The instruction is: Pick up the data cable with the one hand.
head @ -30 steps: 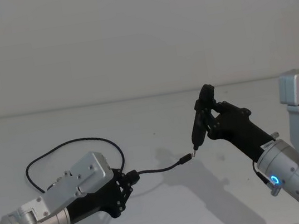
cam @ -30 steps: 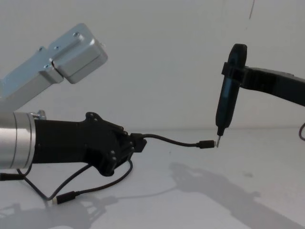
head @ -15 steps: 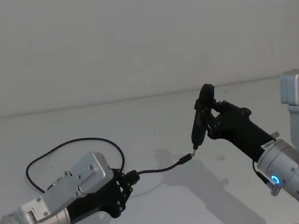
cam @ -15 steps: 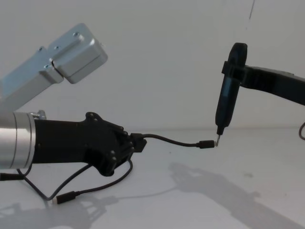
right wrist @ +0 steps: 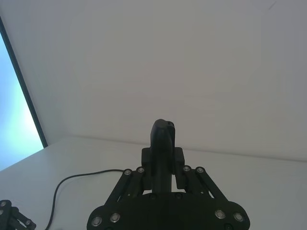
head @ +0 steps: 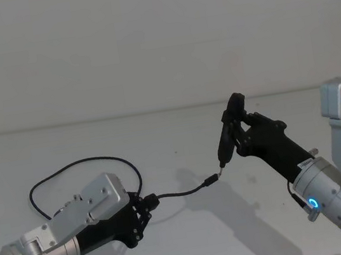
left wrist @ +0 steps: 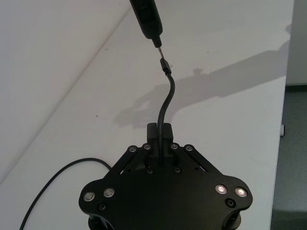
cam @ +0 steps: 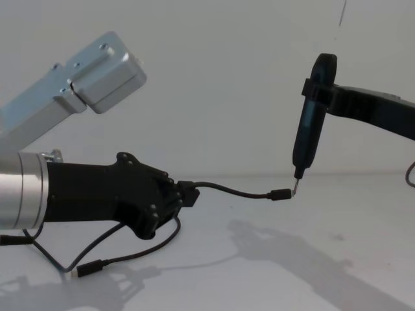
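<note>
Head view first: your blocky matte-black left gripper (head: 145, 206) is clamped on the one thin black data cable (head: 182, 194), its short plug lifted beside the tip of the one slim black pointed tool (head: 227, 143) your right gripper (head: 243, 131) pinches. Chest view: the longer plug lies on the white table (cam: 311, 259). Judged, the pickup is nearly done; next, hold the cable still.
</note>
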